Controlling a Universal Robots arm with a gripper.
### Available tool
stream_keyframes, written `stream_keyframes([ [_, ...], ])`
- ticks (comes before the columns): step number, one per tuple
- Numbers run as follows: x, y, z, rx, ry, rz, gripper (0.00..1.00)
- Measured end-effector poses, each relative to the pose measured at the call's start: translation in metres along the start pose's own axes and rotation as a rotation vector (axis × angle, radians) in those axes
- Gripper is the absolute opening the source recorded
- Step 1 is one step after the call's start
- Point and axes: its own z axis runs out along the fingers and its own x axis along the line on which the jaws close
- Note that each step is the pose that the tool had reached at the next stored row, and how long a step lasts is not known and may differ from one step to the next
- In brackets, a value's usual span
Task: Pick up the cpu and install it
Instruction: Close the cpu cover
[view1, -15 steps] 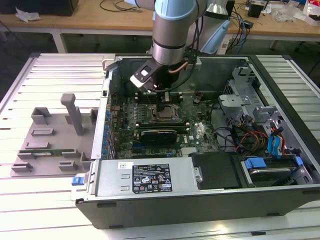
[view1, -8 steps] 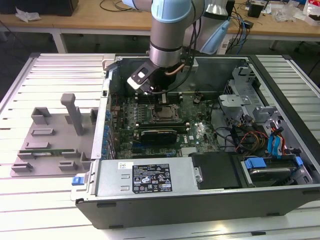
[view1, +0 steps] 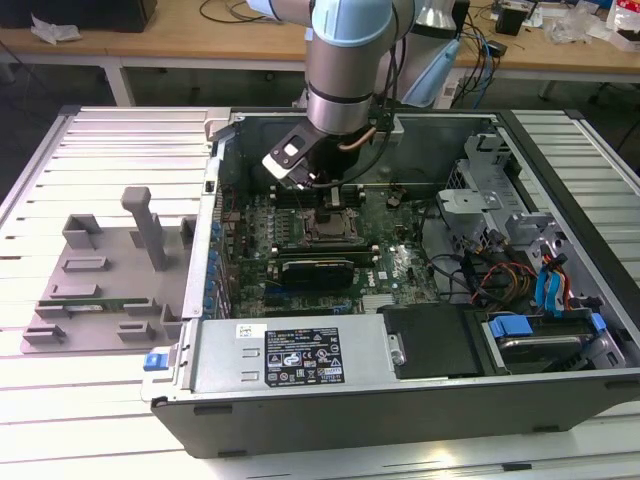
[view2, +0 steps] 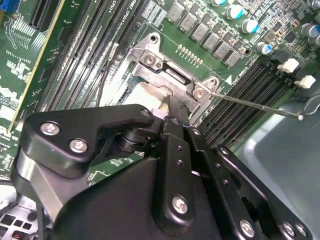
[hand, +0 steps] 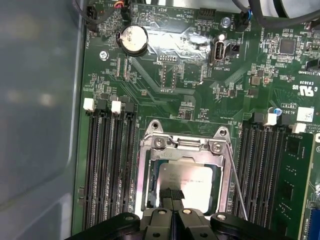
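1. Two black fingers of the gripper (hand: 171, 194) sit drawn together, tips at the near edge of the cpu (hand: 189, 179); they do not pinch the chip.
2. The cpu, a flat square with a pale silver-grey top catching a soft glare, lies within the metal socket frame (hand: 182, 144) on the green motherboard (hand: 170, 95).
3. A thin wire lever (hand: 235, 182) runs along one side of the frame, and black memory slots (hand: 107, 165) flank the socket on both sides.
4. The first wrist view takes in the chip's whole top and a coin cell (hand: 134, 39) beyond the socket; in the second wrist view the gripper's black body covers most of the chip, leaving a pale corner.
5. The exterior view alone shows the arm (view1: 345, 60) reaching down into the open computer case (view1: 400, 400), with a grey tray (view1: 100, 270) on the slatted table toward that view's left.
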Motion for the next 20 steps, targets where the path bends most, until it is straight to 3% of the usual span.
stream_keyframes([
  [20,-0.0001,0.0003,-0.0168,0.0006,-0.0007,0.0,0.11],
])
